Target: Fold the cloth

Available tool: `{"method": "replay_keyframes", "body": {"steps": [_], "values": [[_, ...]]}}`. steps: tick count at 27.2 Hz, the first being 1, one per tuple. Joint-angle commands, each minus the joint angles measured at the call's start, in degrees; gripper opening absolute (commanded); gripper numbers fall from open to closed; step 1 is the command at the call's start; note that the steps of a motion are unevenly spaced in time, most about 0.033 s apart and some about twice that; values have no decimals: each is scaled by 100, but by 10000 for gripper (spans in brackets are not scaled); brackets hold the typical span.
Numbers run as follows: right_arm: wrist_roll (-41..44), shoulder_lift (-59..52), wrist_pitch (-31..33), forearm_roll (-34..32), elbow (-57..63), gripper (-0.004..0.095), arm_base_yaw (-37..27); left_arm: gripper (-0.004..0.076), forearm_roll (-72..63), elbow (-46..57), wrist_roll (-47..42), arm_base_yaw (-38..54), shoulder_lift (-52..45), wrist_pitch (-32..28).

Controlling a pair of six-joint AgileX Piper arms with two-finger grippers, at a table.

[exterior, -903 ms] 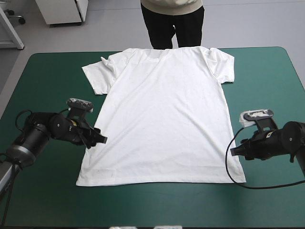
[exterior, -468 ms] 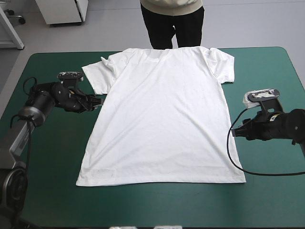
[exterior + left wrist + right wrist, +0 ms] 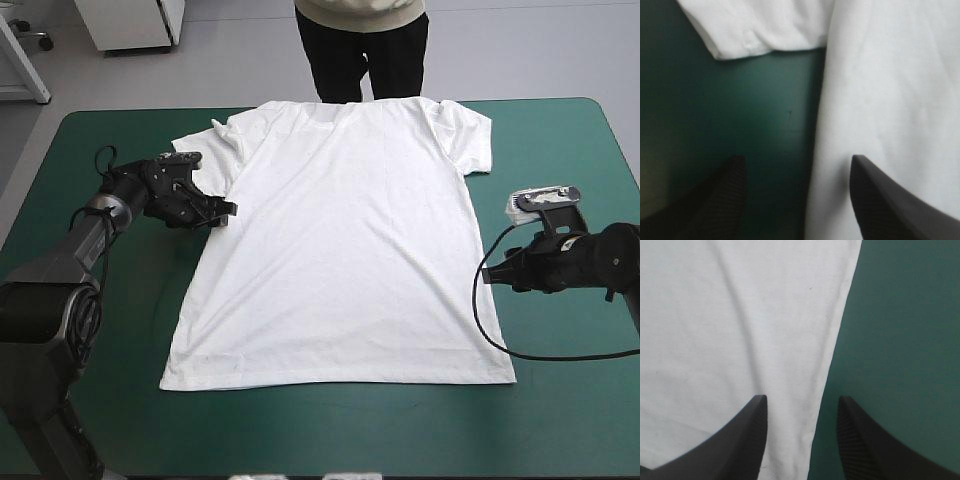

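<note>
Noted the T-shirt (image 3: 340, 250) spread flat across the middle of the teal-green counter (image 3: 100, 400): collar end toward 12 o'clock, hem (image 3: 340, 378) toward 6 o'clock, short sleeves out at 10 and 2 o'clock. Found the left pincer (image 3: 222, 210) at the shirt's 9-to-10 o'clock side edge, just below the sleeve (image 3: 205, 165), black fingers (image 3: 885, 210) wide apart, gripping nothing; in its wrist view, one finger over white cloth, the other over bare cover, side edge between them. Found the right pincer (image 3: 490, 275) at the 3-to-4 o'clock side edge, also parted though somewhat narrower, empty, straddling that edge the same way. Judged the fabric light, thin and limp, with no stiffness to carry a fold unaided; likely to sag, drag and wrinkle if lifted from a single point; not fragile. Best hold, by estimate: each side edge pinched, both at matching height, or shoulder plus hem corner along one side, keeping the lifted span taut. Could not tell contact from hover for the left pincer. Could not make out the neckline at 12 o'clock, lying at or just past the far counter edge. Could not tell front from back. Could not see anything beneath the cloth, nor the depth of the small rucked crease by the 10 o'clock sleeve.
</note>
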Motion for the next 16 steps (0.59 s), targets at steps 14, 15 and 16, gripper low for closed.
{"method": "replay_keyframes", "body": {"steps": [14,15,16], "values": [[-424,3,-663,102,-351,414,6,-9,-105,-181,354,-268,-33,-68],[-435,131,-676,102,-452,414,6,-9,-105,-181,354,-268,-33,-76],[-435,344,-663,113,-666,419,6,-9,-105,-181,365,-268,-33,-90]]}}
